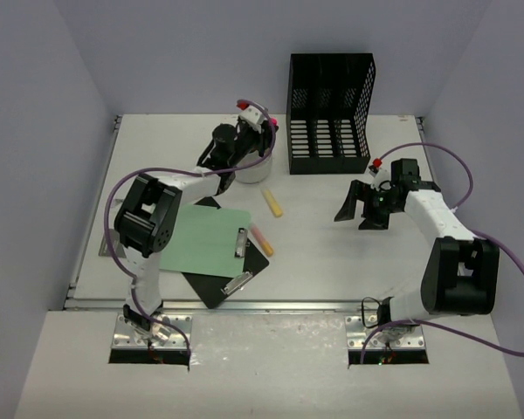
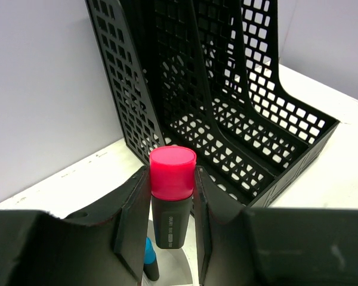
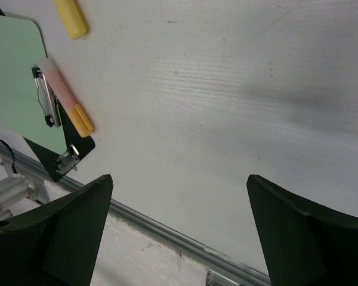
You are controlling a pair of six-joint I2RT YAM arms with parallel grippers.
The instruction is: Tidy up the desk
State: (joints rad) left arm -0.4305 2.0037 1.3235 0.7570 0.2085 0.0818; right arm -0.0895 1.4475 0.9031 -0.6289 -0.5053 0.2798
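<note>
The white desk [image 1: 332,253] carries all the items. My left gripper [image 1: 250,150] hovers over a round white cup [image 1: 257,172] at the back. In the left wrist view it [image 2: 172,208] is shut on a dark highlighter with a pink cap [image 2: 172,202], held upright above the cup [image 2: 180,268]. A blue-capped marker [image 2: 148,257] stands inside the cup. My right gripper [image 1: 360,211] is open and empty above the desk's right middle; it shows wide open in the right wrist view [image 3: 179,202].
A black mesh file rack [image 1: 329,113] stands at the back, right of the cup. A yellow highlighter [image 1: 272,202] and a pink-and-orange one [image 1: 261,239] lie mid-desk. A green clipboard [image 1: 208,240] overlaps a black clipboard [image 1: 231,281]. A metal rail [image 1: 271,305] edges the front.
</note>
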